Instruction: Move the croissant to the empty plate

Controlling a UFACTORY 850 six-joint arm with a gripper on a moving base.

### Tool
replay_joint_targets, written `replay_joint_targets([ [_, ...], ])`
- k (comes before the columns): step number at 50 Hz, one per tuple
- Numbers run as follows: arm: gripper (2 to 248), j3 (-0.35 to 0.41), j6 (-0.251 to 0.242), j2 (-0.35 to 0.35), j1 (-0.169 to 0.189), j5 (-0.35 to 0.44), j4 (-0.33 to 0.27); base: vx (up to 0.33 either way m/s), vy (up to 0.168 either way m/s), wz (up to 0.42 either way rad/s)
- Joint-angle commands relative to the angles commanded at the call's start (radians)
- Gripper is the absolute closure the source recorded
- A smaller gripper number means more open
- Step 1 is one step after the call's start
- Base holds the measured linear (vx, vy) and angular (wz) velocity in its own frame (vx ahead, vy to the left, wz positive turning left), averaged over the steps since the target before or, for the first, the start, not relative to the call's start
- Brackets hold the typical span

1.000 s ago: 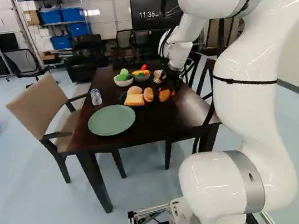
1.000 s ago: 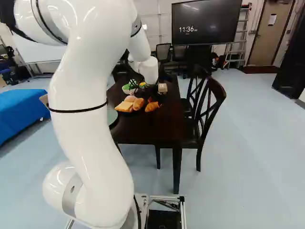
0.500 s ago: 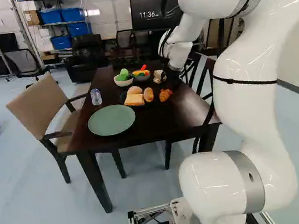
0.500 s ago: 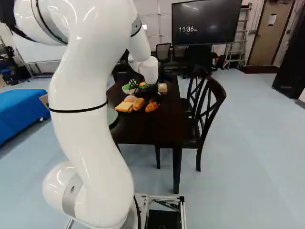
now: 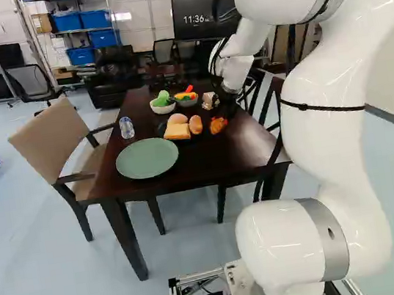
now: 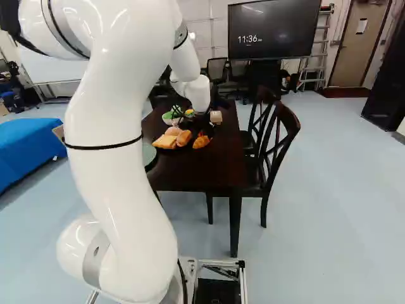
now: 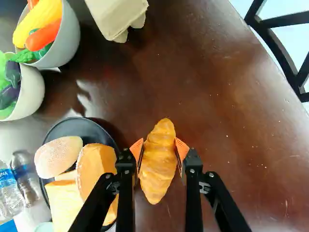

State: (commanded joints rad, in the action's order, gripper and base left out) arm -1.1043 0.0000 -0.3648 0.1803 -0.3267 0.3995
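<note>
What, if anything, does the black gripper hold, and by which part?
The golden-brown croissant, gripped by both long sides near its middle, between the orange pads.

croissant [image 7: 158, 159] was golden-orange | plate [image 5: 147, 159] by table [image 5: 211, 164] near-left corner was grey-green | table was dark brown | left-edge chair [image 5: 50, 146] was beige, black-framed

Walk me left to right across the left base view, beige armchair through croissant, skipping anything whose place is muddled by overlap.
Beige armchair, clear bottle, pale bowl, grey bowl, croissant.
</note>
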Motion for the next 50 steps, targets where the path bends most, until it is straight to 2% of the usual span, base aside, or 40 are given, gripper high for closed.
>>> replay_joint_targets([
  [11, 141, 0.003, 0.000, 0.011, 0.000, 0.000, 0.000, 0.000, 0.000, 0.000],
  [50, 141, 0.025, 0.000, 0.119, 0.000, 0.000, 0.000, 0.000, 0.000, 0.000],
])
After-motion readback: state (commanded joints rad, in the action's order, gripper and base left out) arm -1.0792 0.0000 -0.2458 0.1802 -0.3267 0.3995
